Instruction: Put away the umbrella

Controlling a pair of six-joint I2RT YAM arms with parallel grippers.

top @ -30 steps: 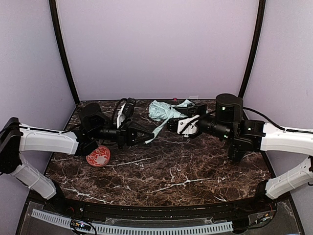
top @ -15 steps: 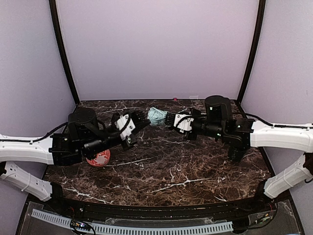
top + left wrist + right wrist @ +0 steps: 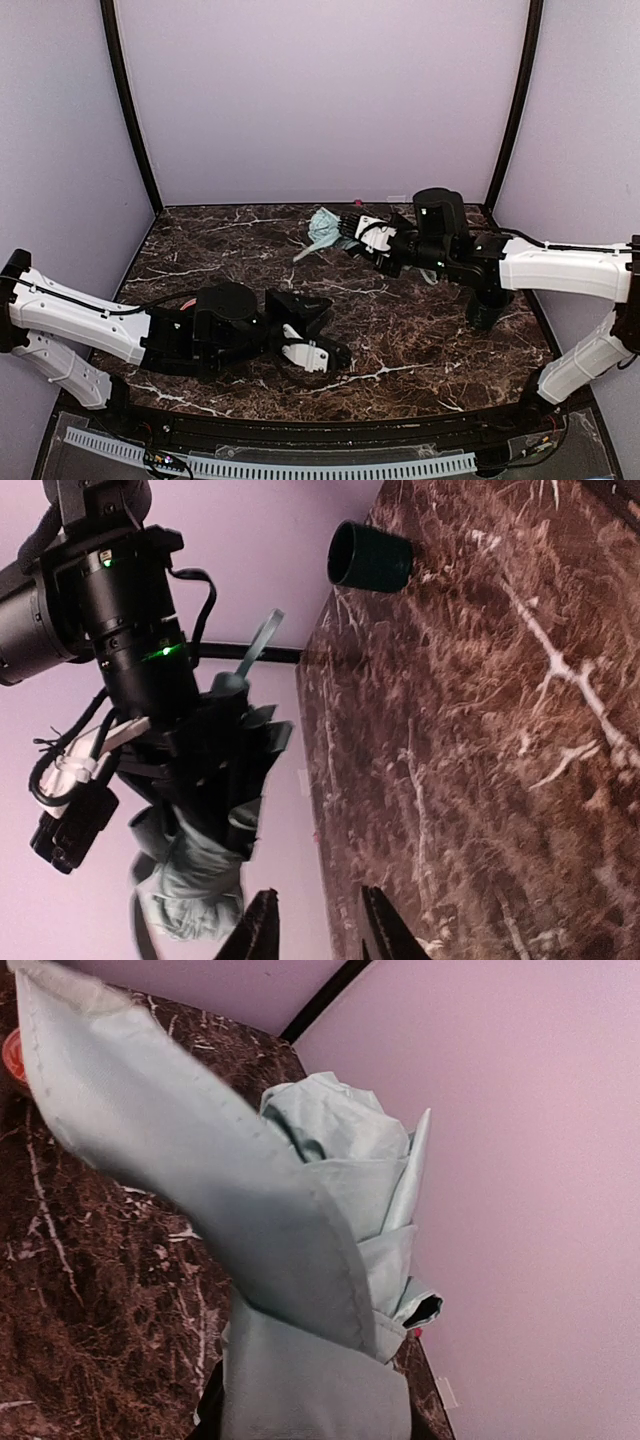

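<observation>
Top cam for me is fixed above and behind the rig, looking down and forward over the whole table (image 3: pixel 420 340) to the back wall (image 3: pixel 320 100). Left wrist cam sits well above the tabletop, rolled sideways, looking across at the right arm (image 3: pixel 120 610) from mid range, its own fingertips (image 3: pixel 385 935) at the bottom edge. Right wrist cam is pressed right up to the umbrella (image 3: pixel 300 1260), fabric filling the middle of my frame; all three views share that umbrella.
</observation>
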